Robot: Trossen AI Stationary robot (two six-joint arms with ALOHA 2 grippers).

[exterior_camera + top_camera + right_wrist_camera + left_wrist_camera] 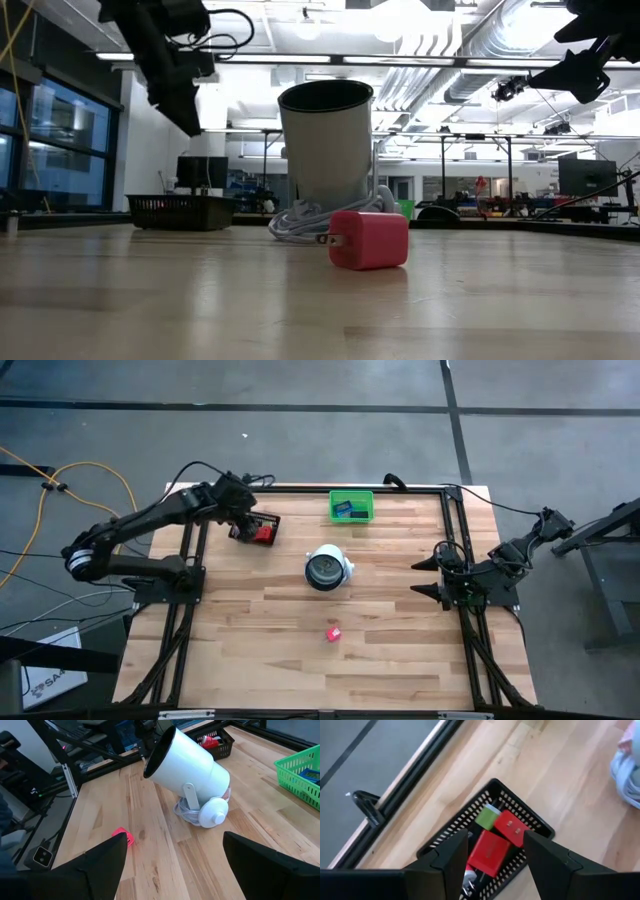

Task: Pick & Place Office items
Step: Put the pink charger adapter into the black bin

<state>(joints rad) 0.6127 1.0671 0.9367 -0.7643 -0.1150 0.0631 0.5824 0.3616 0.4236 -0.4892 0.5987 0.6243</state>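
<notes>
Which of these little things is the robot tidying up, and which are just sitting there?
For the job: pink block; red blocks in the black mesh tray; blue pieces in the green bin.
Just there: white lamp; yellow cable.

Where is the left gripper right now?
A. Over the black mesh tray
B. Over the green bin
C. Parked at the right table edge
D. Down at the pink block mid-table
A: the left gripper hangs above the black mesh tray, jaws apart, empty.

I see an industrial lab: beyond the left gripper (185, 115), exposed ceiling ducts (500, 45), strip lights (300, 58), monitors (200, 170) on benches, grey concrete floor (300, 420).
</notes>
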